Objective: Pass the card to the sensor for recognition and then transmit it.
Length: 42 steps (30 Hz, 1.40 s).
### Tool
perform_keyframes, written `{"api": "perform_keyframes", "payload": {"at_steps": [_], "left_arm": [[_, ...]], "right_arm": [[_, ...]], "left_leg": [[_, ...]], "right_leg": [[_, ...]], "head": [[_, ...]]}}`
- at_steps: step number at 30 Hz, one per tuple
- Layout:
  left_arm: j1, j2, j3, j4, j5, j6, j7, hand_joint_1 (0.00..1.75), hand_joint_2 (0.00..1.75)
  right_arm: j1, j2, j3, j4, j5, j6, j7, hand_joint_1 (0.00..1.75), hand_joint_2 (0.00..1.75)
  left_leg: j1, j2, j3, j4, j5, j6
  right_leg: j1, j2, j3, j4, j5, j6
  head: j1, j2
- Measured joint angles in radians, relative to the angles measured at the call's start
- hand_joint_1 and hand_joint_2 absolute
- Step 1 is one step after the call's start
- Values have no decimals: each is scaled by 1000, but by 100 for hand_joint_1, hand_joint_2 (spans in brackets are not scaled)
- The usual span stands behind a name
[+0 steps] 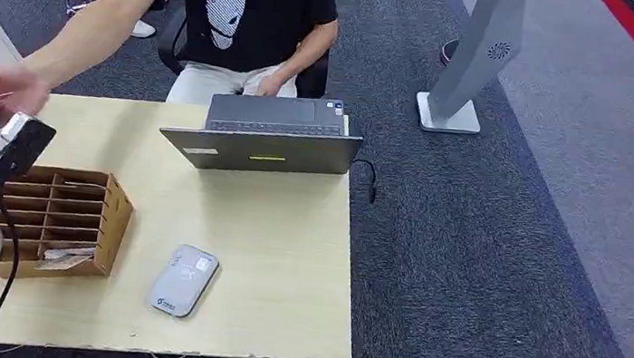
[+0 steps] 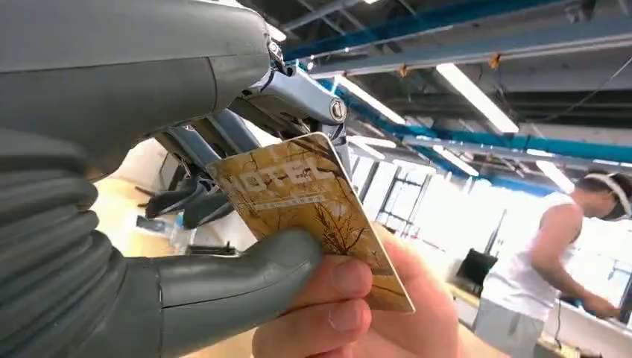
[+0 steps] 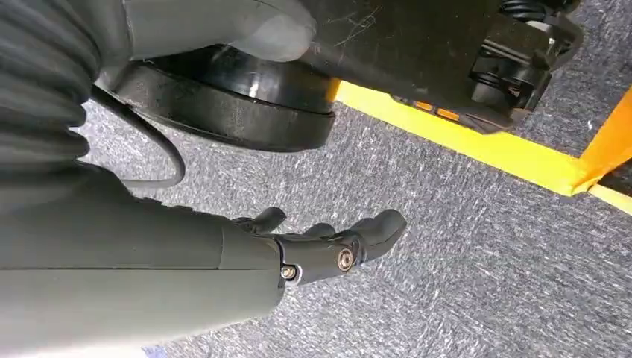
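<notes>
Gold-printed card (image 2: 309, 216) sits pinched in our left robot hand (image 2: 223, 246) while a person's hand (image 2: 358, 313) grips it too; early release could drop it. Our right robot hand (image 3: 328, 242) hangs empty, fingers loosely apart.

"OTEL" on the card (image 2: 309, 216)

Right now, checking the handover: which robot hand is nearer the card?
Left. The left hand pinches the card, which a person's hand also grips; the right hand hangs over carpet.

Table (image 1: 285, 257): laptop (image 1: 268, 137), organizer (image 1: 62, 221), sensor (image 1: 183, 280)
</notes>
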<state>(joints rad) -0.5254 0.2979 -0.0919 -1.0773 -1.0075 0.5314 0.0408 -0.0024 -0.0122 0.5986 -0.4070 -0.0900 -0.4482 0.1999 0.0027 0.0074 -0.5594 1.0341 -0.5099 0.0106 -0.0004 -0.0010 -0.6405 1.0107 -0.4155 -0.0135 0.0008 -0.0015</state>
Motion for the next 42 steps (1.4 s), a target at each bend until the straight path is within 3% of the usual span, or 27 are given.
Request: {"api": "perform_keyframes", "payload": {"at_steps": [1, 2, 8, 16, 22, 26, 32, 36, 40, 42], "left_arm": [[0, -4, 0, 7, 5, 0, -1, 44, 175], [0, -8, 0, 12, 11, 1, -2, 0, 175], [1, -26, 3, 33, 57, -2, -15, 0, 175], [24, -43, 13, 16, 141, -16, -81, 0, 175], [68, -64, 13, -101, 184, -10, -152, 0, 175], [115, -83, 8, -227, 207, -44, -171, 0, 175], [215, -85, -57, -413, 329, -240, -194, 0, 175], [269, -77, -100, -512, 407, -328, -190, 0, 175], [334, -8, -134, -601, 521, -532, -202, 0, 175], [383, 51, -148, -652, 526, -579, -216, 0, 175]], "right_arm": [[0, 0, -2, 0, 0, 0, 0, 0, 175], [0, 0, -3, 0, 1, 0, 0, 0, 175], [2, 0, -6, 0, 5, 0, 1, 0, 175], [8, 0, -13, -8, 25, 0, 12, 0, 175], [15, 0, -20, -23, 44, 0, 30, 0, 175], [22, 0, -23, -35, 52, 0, 38, 0, 175], [39, -1, -37, -52, 52, 0, 43, 0, 175], [51, -2, -52, -65, 48, 0, 43, 0, 175], [67, -6, -72, -80, 37, 0, 37, 0, 175], [75, -7, -80, -83, 37, 0, 25, 0, 175]], "left_leg": [[0, 0, 0, 0, 0, 0], [0, 0, -1, 0, 0, 0], [0, -1, -3, 0, 0, 0], [0, -1, -2, 0, 0, 0], [0, -1, -3, 0, 0, 0], [0, 0, -3, 0, 0, 0], [-1, 0, -3, 0, -1, 1], [-1, 0, -3, 0, -1, 0], [0, 2, -3, 0, -1, 0], [0, 5, -3, 0, -2, -1]], "right_leg": [[0, 0, 0, 0, 0, 0], [0, 0, -1, 0, 0, 0], [0, 0, -2, 0, 0, 0], [0, 0, -2, 0, 0, 0], [0, 0, -2, 0, 0, 0], [0, 0, -3, -1, 0, 0], [0, 0, -3, -1, 0, 1], [0, 0, -3, -1, 0, 1], [0, 1, -3, -1, -1, 0], [0, 4, -3, 0, -1, 0]], "head": [[0, 0], [0, 0], [0, 0], [0, 0], [0, 0], [0, 0], [0, 0], [0, 0], [0, 0], [0, 0]]}}
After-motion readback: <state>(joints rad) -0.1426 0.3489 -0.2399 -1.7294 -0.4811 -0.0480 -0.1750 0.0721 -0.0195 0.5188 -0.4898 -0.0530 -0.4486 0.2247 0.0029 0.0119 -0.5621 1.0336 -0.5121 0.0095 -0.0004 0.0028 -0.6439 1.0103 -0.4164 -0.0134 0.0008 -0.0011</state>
